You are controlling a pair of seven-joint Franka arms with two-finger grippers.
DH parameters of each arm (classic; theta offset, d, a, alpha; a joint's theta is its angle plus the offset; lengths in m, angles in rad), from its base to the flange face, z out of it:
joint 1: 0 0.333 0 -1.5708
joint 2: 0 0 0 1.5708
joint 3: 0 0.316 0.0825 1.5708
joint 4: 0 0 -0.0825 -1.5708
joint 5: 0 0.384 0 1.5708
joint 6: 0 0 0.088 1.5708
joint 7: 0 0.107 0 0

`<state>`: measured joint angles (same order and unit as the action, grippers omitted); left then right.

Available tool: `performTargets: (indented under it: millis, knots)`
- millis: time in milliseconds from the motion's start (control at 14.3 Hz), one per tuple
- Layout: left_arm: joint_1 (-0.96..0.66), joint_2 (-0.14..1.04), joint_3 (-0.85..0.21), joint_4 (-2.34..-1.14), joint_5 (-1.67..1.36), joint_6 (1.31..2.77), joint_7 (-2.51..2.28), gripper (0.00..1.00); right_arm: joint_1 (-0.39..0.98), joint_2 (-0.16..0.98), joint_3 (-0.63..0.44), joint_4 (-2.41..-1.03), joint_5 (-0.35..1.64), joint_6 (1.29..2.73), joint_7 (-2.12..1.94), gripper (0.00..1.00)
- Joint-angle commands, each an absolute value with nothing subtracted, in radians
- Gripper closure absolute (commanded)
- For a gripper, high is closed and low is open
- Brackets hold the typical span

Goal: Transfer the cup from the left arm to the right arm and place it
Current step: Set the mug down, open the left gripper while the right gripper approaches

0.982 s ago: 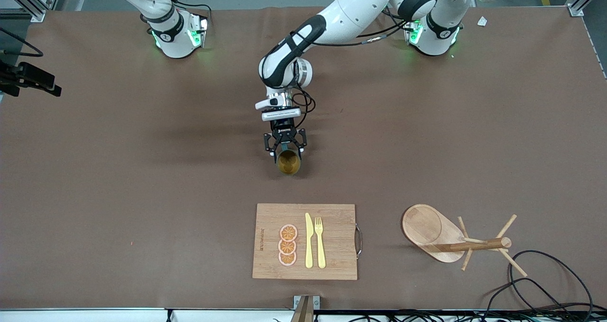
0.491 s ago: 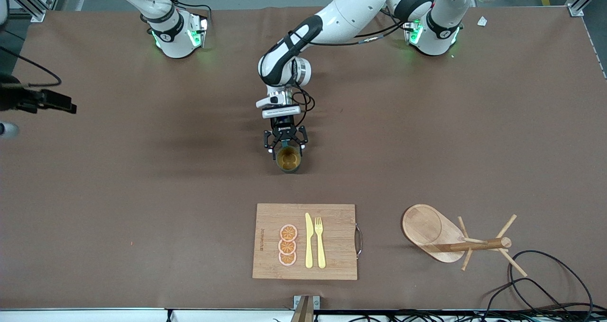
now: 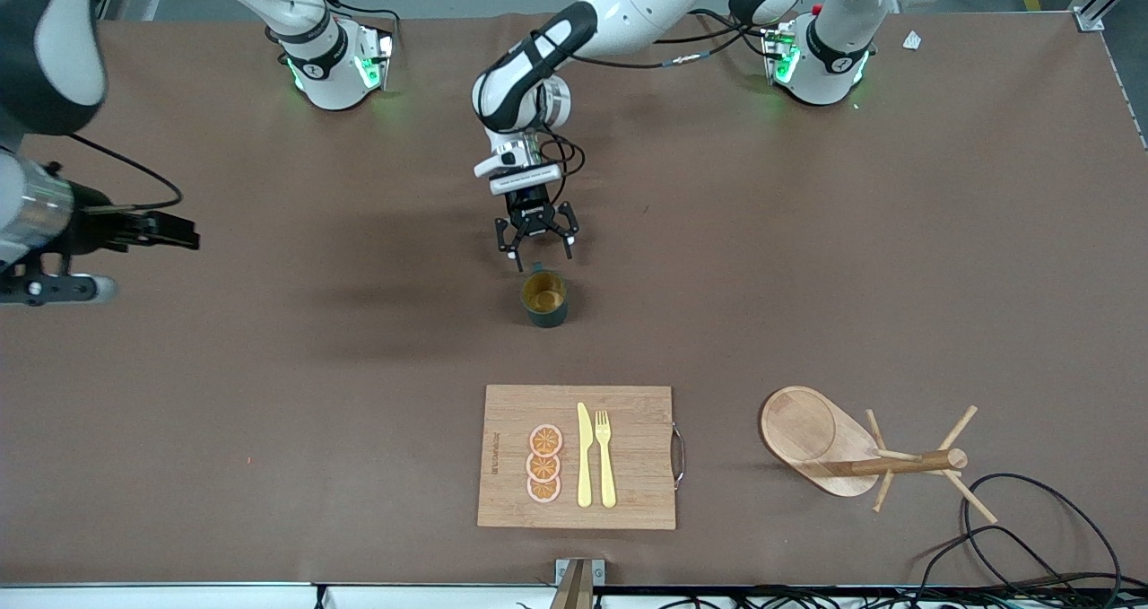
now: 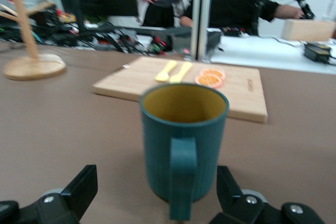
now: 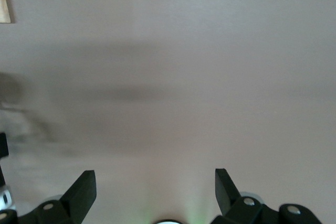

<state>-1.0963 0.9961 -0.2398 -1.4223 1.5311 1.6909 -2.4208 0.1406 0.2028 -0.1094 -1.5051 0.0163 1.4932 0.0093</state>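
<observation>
Right now the cup (image 3: 543, 298) stands upright on the brown table (image 3: 269, 394), near the middle, with its ochre inside facing up and its handle turned toward the robots' bases. It is farther from the front camera than the cutting board (image 3: 502, 412) and well apart from it. Nothing grips it.

Just beside the cup, on the side of its handle, is the left gripper (image 3: 536, 253); its jaws are spread wide and do not touch the mug. In the left wrist view the cup (image 4: 184, 145) sits between the two black fingertips (image 4: 79, 190), with a gap on each side and the handle pointing at the camera.

The cutting board carries three orange slices (image 3: 544, 464), a yellow knife (image 3: 584, 456) and a yellow fork (image 3: 605, 456), laid side by side. Toward the left arm's end of the table a wooden mug tree (image 3: 861, 456) has a round base and pegs. Black cables (image 3: 1031, 537) lie at the table's edge near it.

The right gripper (image 3: 170, 230) hangs over the table at the right arm's end, well apart from the cup. Its own wrist view shows its fingers (image 5: 79, 190) set wide apart over bare table, holding nothing.
</observation>
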Motion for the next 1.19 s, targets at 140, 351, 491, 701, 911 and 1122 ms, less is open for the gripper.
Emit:
performTargets:
  millis: [140,351,491,701,911,1122]
  knots:
    - [-1.089,0.902,-0.281,-1.436,1.454,1.631,-2.419,0.00,0.172,0.221,-0.112,-1.620,0.122,1.629,0.054,0.00]
    - [-1.086,0.775,-0.287,-1.456,1.274,1.603,-2.418,0.00,0.221,0.229,-0.110,-1.687,0.126,1.724,0.124,0.00]
    - [-1.057,0.686,-0.288,-1.488,1.218,1.606,-2.418,0.00,0.277,0.230,-0.110,-1.724,0.129,1.776,0.181,0.00]
    - [-1.003,0.592,-0.287,-1.493,1.103,1.605,-2.383,0.00,0.330,0.232,-0.110,-1.798,0.193,1.897,0.190,0.00]
    - [-0.918,0.462,-0.287,-1.489,0.946,1.605,-2.269,0.00,0.402,0.259,-0.110,-1.830,0.195,1.995,0.201,0.00]
    - [-0.813,0.330,-0.287,-1.488,0.812,1.605,-2.044,0.00,0.486,0.297,-0.110,-1.830,0.195,2.063,0.320,0.00]
